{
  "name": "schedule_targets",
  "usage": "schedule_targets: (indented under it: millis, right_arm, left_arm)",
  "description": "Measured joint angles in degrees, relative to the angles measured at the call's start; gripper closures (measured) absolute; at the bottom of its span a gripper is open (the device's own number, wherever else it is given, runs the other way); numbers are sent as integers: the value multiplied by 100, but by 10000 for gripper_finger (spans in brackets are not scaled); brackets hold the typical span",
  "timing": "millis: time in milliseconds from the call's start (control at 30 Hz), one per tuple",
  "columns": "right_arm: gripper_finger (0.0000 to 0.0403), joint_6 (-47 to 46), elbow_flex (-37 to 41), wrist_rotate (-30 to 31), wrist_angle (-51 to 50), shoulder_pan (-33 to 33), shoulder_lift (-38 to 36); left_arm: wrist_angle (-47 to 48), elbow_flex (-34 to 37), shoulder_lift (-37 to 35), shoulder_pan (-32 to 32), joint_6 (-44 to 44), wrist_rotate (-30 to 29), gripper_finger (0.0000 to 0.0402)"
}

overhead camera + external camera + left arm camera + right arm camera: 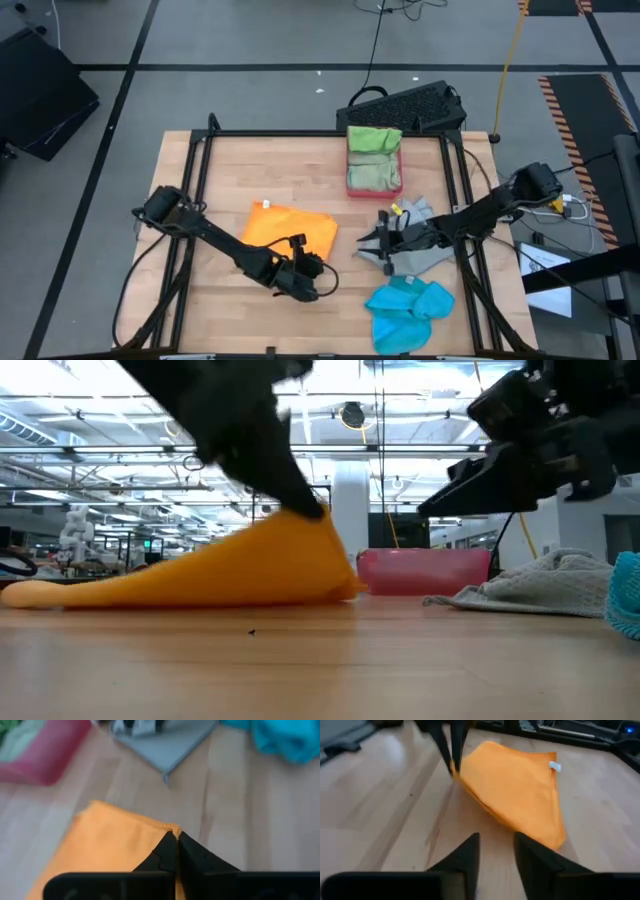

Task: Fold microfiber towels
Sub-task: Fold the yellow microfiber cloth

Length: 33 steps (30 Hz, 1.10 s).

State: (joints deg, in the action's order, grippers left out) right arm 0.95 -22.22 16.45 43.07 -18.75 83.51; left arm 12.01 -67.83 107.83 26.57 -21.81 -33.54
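An orange microfiber towel point(290, 232) lies at the table's middle, and one of its corners is raised off the wood by my left gripper point(175, 840), which is shut on it. My right gripper point(496, 837) hovers open and empty to the right of the orange towel, above the wood beside a grey towel point(415, 252). A bright blue towel point(405, 310) lies crumpled at the near right. A bright green towel point(373, 140) and a pale sage one point(372, 174) lie in the pink-red tray point(425, 572). My left gripper pinches the orange towel's right near corner point(172, 827) between its two fingers. One layer or several, I cannot tell. The fingers slant down from the table's near left. The corner point(318, 520) is lifted, and the cloth slopes down from it to the rest lying on the table.
A black keyboard point(405, 105) lies past the table's far edge. The tray point(352, 186) stands at the far middle. Bare wood point(220, 170) shows at the far left and along the near left edge.
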Motion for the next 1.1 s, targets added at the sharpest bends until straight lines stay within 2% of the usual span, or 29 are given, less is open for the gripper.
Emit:
schedule_targets:
  millis: [267, 367, 500, 867, 1100]
  right_arm:
    - [180, 857, -1067, -194, 45, 130, 1406]
    - [156, 974, -1347, -367, 45, 171, 1840]
    - [143, 1305, -1513, -292, 41, 260, 2249]
    - [173, 1814, -1554, -304, 246, 712, 2454]
    - [248, 1979, -1554, -315, -11, 952, 2454]
  left_arm:
    - [375, -2, -399, 86, -20, -67, 397]
    - [464, -2, -407, 93, -163, -78, 392]
    - [504, -2, -407, 132, -187, -80, 392]
    - [496, -2, -404, 247, -123, -92, 397]
    - [525, -2, -404, 249, -56, -167, 398]
